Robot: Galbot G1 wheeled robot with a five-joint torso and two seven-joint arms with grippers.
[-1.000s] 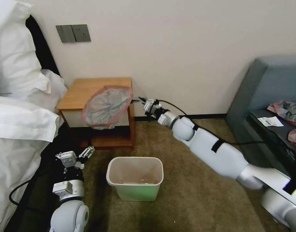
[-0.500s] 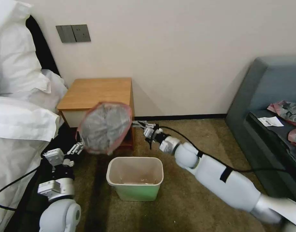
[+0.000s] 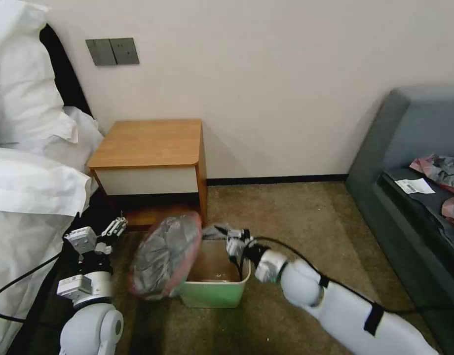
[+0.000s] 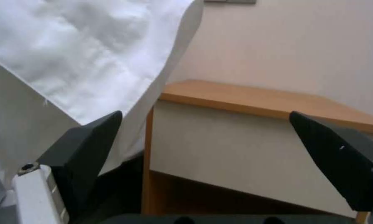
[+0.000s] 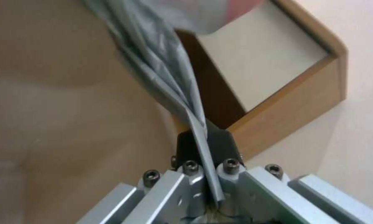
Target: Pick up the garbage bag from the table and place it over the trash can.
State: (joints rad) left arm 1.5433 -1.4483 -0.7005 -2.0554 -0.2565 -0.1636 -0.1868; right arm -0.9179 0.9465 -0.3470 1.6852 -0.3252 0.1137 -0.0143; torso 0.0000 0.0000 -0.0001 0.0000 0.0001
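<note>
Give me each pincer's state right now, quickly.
Left pincer: open, holding nothing, low beside the table.
Right pincer: shut on the garbage bag, over the trash can.

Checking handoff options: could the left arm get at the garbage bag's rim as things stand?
Probably yes: the left gripper is open beside the garbage bag, with only carpet between; the right gripper pinches its far edge.

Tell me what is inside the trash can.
The trash can looks empty where its floor shows; the garbage bag, held by the right tool, covers its left side.
</note>
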